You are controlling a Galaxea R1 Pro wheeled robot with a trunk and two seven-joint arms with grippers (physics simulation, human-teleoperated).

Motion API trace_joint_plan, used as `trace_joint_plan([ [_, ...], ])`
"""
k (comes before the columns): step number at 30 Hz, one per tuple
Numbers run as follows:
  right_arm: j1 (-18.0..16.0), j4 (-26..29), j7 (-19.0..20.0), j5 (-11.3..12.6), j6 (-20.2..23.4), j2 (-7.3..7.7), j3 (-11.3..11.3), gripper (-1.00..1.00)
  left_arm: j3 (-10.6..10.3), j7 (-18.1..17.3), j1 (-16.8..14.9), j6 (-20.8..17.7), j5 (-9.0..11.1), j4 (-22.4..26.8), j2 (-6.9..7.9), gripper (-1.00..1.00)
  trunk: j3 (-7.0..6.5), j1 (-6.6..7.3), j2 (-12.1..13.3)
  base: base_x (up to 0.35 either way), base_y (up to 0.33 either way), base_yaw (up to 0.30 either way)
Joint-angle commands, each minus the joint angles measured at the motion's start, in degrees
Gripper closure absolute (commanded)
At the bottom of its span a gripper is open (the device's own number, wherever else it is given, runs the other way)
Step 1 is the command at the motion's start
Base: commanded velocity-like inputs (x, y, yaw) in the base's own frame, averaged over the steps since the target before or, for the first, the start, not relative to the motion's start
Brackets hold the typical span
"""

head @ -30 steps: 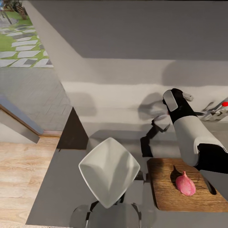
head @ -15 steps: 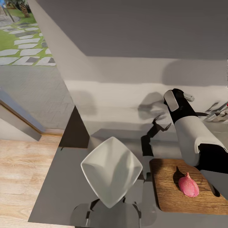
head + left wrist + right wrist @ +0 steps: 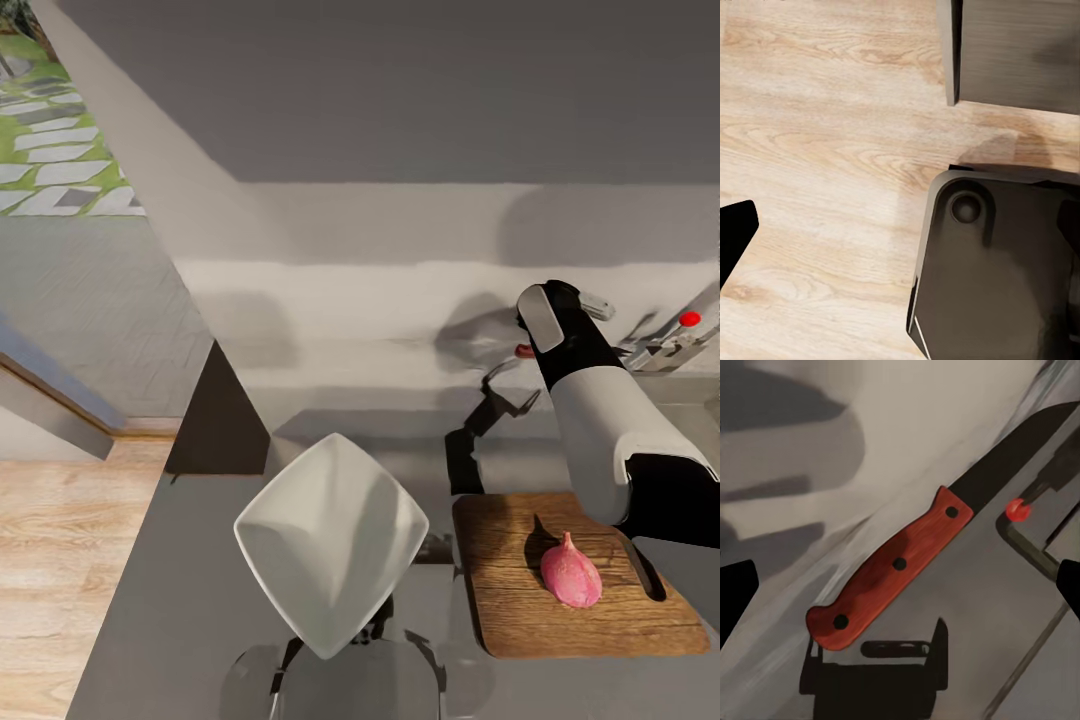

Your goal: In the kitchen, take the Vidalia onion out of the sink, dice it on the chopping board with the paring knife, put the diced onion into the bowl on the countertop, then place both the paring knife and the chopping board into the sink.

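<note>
The paring knife (image 3: pixel 889 566) lies flat on the grey countertop (image 3: pixel 945 660), reddish-brown handle and dark blade showing. My right gripper (image 3: pixel 900 592) hangs above it, open, its black fingertips (image 3: pixel 735 592) wide on either side of the handle and not touching it. In the head view my right arm (image 3: pixel 600 420) reaches to the back of the countertop (image 3: pixel 200 600). The pinkish Vidalia onion (image 3: pixel 571 571) rests on the wooden chopping board (image 3: pixel 510 600). The white bowl (image 3: pixel 330 540) sits left of the board. My left gripper (image 3: pixel 900 232) is open over the floor.
The faucet's red dot (image 3: pixel 688 319) and chrome parts show at the back right, beside the knife's tip (image 3: pixel 1018 511). A pale wood floor (image 3: pixel 50 560) lies left of the counter's end. My dark base (image 3: pixel 997 262) sits below the left gripper.
The whole picture has shifted, so the camera has moved. The right arm holds the same pose over the knife, and the onion, board and bowl keep their places on the countertop.
</note>
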State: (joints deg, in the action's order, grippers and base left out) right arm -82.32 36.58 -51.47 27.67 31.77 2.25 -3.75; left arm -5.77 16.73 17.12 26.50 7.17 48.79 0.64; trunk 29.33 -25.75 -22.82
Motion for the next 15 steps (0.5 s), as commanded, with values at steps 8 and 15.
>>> trace_joint_plan([
  [8, 0.0, -0.8, -0.3, 0.5, 0.3, -0.13, 0.1, -1.00, -0.3, 0.3, 0.0, 0.1, 0.6, 0.1, 0.07, -1.00, 0.07, -0.03, -0.1, 0.000, 0.000, -0.004],
  [15, 1.0, -0.5, -1.5, 0.8, 0.0, -2.08, -1.1, -1.00, -0.5, 0.2, 0.0, 0.2, 0.0, -1.9, 0.25, -1.00, 0.07, -0.04, -0.1, 0.000, 0.000, 0.000],
])
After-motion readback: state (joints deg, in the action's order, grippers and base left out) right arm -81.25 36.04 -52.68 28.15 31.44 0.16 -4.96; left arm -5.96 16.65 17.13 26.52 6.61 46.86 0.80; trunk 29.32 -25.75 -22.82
